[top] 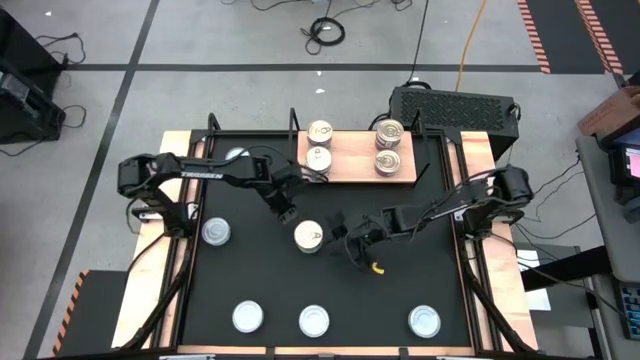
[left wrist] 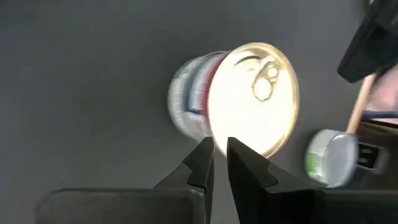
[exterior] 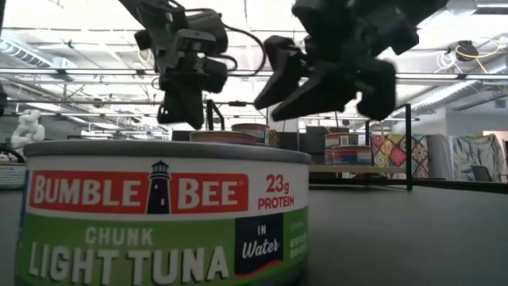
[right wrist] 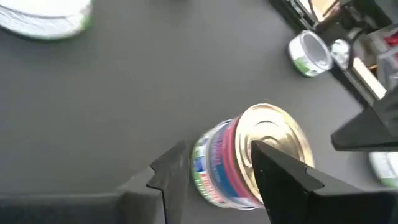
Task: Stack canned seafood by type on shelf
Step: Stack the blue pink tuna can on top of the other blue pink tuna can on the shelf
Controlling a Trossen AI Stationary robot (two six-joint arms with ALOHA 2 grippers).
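The tin [exterior: 163, 213] nearest the low camera reads "Bumble Bee", "Chunk Light Tuna", "in Water" and "23g Protein" on a red, white and green label. Mid-mat stands a gold-topped tin [top: 309, 236] with a pull tab and a red, white and blue band, near the shelf [top: 360, 157] carrying more than four gold tins. The left gripper [top: 284, 210], fingers nearly together, hovers beside it; the right gripper [top: 345, 236], fingers apart, is beside it without touching.

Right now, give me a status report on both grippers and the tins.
Left gripper shut, empty, above mat. Right gripper open beside gold-topped round tin. More than four tins stand on light-wood shelf. Nothing between tin and shelf.
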